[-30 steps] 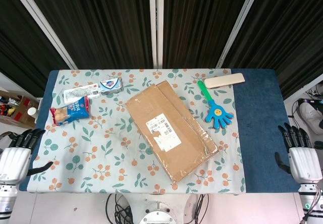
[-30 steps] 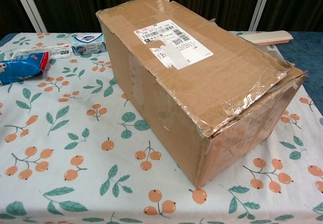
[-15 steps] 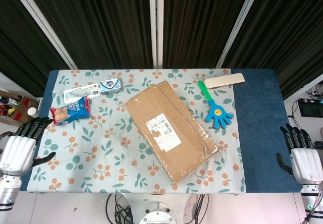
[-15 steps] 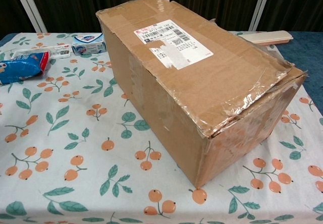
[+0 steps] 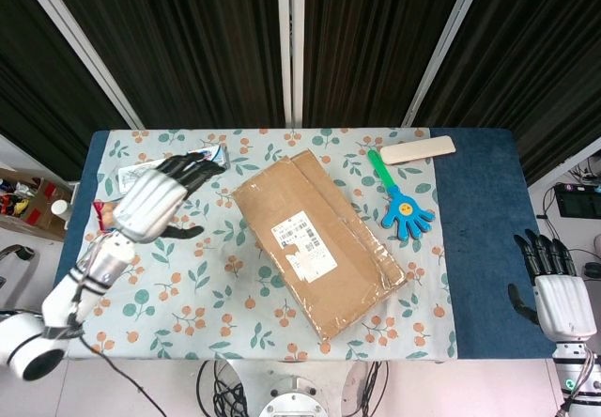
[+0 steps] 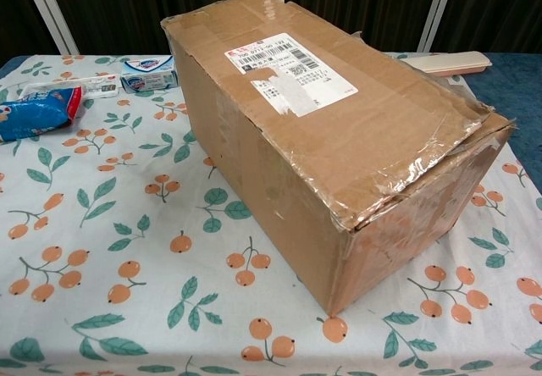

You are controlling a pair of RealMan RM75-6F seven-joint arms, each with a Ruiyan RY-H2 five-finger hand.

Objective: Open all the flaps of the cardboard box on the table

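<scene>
The cardboard box [image 5: 317, 240] lies slantwise in the middle of the table, its top flaps down and taped, a white shipping label on top. The chest view shows the box [image 6: 339, 139] close up, with loose clear tape along its near right edge. My left hand [image 5: 150, 202] hangs raised over the left part of the table, fingers spread and holding nothing, a short way left of the box. My right hand [image 5: 559, 290] stays off the table's right edge, fingers apart and empty. Neither hand appears in the chest view.
A blue hand-shaped clapper [image 5: 401, 206] and a beige flat case [image 5: 418, 149] lie right of the box. A snack packet [image 6: 34, 112], a soap box [image 6: 148, 74] and a long packet [image 6: 97, 85] sit at the far left. The floral cloth [image 5: 207, 285] covers the table.
My left hand has swung up from beside the table's left edge to over the table near the snack packet. The right hand has barely shifted. The box has not moved.
</scene>
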